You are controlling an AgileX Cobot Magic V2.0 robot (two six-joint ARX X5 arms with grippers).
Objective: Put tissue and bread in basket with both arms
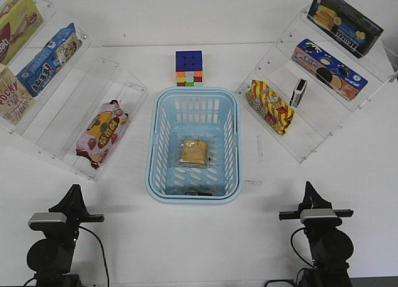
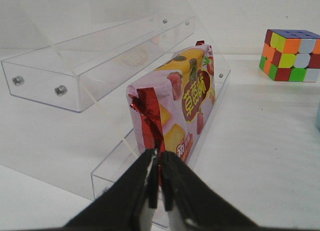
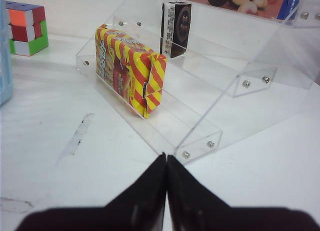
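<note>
While both arms sit low at the near edge, everything's pretty settled:
Bread: the bread (image 1: 193, 152) lies flat on the floor of the basket (image 1: 152, 144), mid-table.
Tissue: the tissue (image 1: 299, 92) pack stands upright on the right acrylic shelf (image 1: 323, 113), just beside the yellow-red snack bag (image 1: 270, 106).
Left gripper: left gripper (image 2: 159, 183) jaws pinched together, holding nothing, pointing at the strawberry snack bag (image 2: 180, 103).
Right gripper: right gripper (image 3: 166, 178) jaws closed tight too, empty.
Extra: Rubik's cube (image 1: 189, 68) behind the basket.

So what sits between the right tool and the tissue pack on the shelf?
In the right wrist view, the yellow-red striped snack bag on the rack's lowest ledge lies between the right tool and the tissue; otherwise bare table.
</note>
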